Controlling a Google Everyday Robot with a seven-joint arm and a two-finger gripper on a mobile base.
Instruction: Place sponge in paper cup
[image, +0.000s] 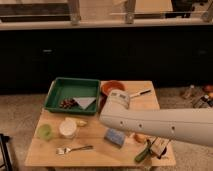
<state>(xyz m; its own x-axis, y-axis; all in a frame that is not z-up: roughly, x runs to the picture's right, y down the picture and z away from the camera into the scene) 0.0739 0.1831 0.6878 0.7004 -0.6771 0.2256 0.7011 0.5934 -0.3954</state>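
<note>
The blue sponge (115, 136) lies flat on the wooden table (95, 157), front of centre. The white paper cup (68, 128) stands upright to its left, next to a light green cup (45, 131). My white arm (160, 126) reaches in from the right, across the table. Its wrist end (118, 99) sits just in front of the red bowl (113, 86), above and behind the sponge. The gripper is at that end of the arm, mostly hidden by the arm's white casing. I see nothing held.
A green tray (56, 94) at the back left holds a folded grey-white cloth (85, 102) and dark fruit (65, 104). A fork (74, 149) lies at the front left. A utensil (141, 93) lies behind the arm. An orange item (139, 137) and a green item (142, 152) sit front right.
</note>
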